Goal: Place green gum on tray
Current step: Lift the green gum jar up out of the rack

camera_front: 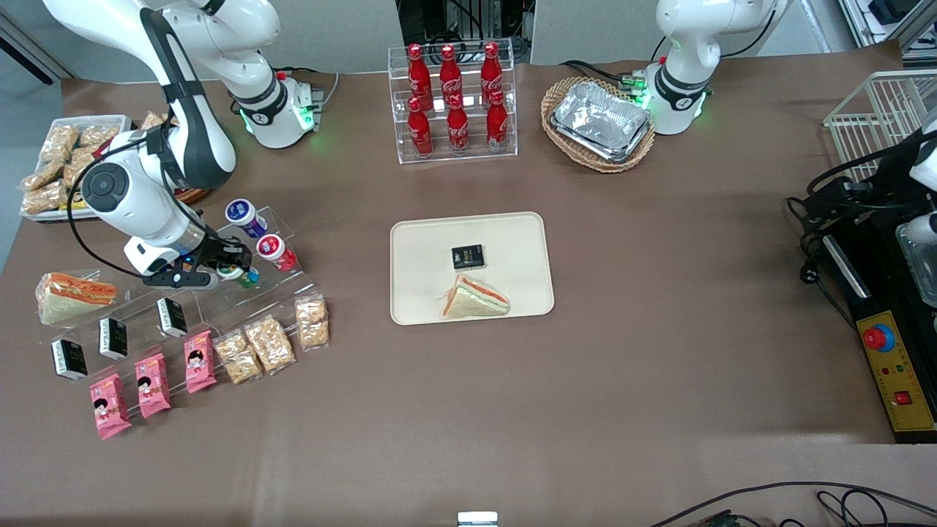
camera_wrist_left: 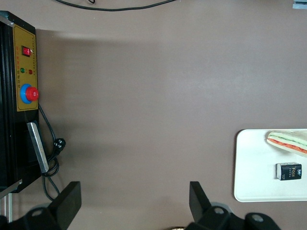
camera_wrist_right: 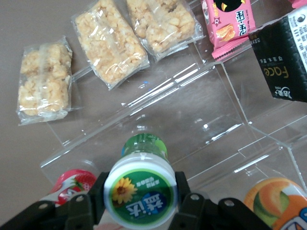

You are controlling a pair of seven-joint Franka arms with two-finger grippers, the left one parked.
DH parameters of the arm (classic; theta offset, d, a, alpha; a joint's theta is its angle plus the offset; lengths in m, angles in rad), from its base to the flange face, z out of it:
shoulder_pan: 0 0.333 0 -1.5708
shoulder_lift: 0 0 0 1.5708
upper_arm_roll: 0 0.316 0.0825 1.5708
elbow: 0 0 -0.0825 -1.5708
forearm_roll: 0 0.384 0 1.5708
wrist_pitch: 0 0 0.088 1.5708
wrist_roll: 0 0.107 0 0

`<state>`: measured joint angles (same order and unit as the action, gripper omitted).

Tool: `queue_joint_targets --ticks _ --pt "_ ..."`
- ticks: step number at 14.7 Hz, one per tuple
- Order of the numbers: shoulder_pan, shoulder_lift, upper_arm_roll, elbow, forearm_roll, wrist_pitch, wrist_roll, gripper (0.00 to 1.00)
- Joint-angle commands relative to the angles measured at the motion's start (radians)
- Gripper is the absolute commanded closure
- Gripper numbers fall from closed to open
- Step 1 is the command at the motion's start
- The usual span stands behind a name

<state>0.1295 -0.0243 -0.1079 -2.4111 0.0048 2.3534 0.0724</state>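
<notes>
Round white-lidded green gum (camera_wrist_right: 142, 184) in gripper (camera_wrist_right: 139, 199)

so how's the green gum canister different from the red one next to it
The green-bodied gum canister with a white lid sits between the pincer's fingers, while the red-bodied canister rests free on the clear acrylic stand. The green one's lid shows a sunflower label; the red one's shows strawberries. Both are small round gum canisters with white lids.

Surface (camera_front: 659, 307): brown matte covering, evenly lit. Grey floor (camera_front: 22, 95) beside its working-arm end. Soft shadows across the surface.
</notes>
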Motion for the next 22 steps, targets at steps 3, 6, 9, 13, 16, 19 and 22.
queue_joint_targets --ticks 3,6,9,13,16,19,22 --pt "0.006 -0.005 -0.006 0.024 0.017 0.004 0.0 0.51" --pt "0.006 -0.057 -0.006 0.117 0.017 -0.141 -0.003 0.51" --pt "0.007 -0.052 -0.003 0.344 0.017 -0.43 0.0 0.51" --pt "0.051 -0.037 0.002 0.622 0.018 -0.693 0.038 0.51" --pt "0.151 -0.034 0.002 0.714 0.06 -0.75 0.179 0.51" --pt "0.292 -0.026 0.002 0.721 0.121 -0.74 0.422 0.53" --pt "0.427 0.033 0.002 0.707 0.106 -0.671 0.588 0.53"
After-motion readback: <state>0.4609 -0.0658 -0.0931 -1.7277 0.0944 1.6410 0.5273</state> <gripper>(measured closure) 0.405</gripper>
